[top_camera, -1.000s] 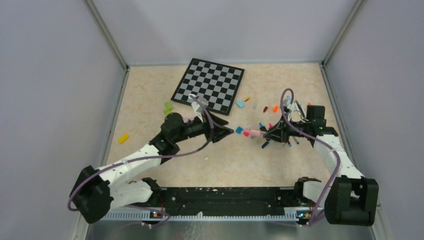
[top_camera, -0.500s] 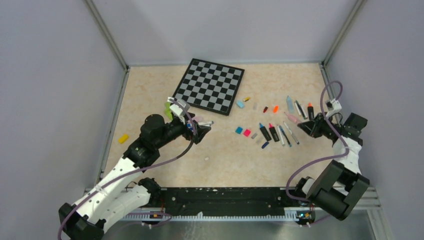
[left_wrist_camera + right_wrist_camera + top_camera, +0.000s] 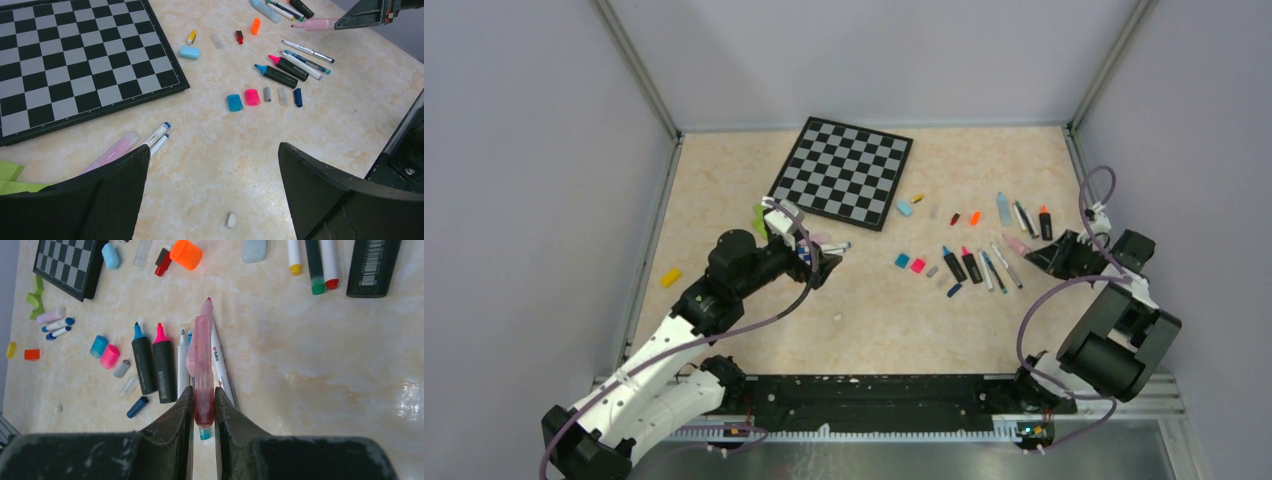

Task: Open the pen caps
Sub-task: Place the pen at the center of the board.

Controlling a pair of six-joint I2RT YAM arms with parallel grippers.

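- Right now the right gripper has its fingers pinched narrow on a pink pen. The pen's bare tip points away, over the row of pens lying on the table.
- The left gripper is spread wide with nothing in it, over bare tabletop. Three capped pens lie just beside its left finger, near the edge of the checkered board.
- A loose cyan cap and pink cap sit side by side between the two grippers, and the open room lies nearer the arm bases.
- A white pen beside the pink one carries dark lettering too small for me to read. A black marker bears a barcode.
- The left arm stretches diagonally forward. The right arm is folded tight against the right rail, its gripper aimed left.
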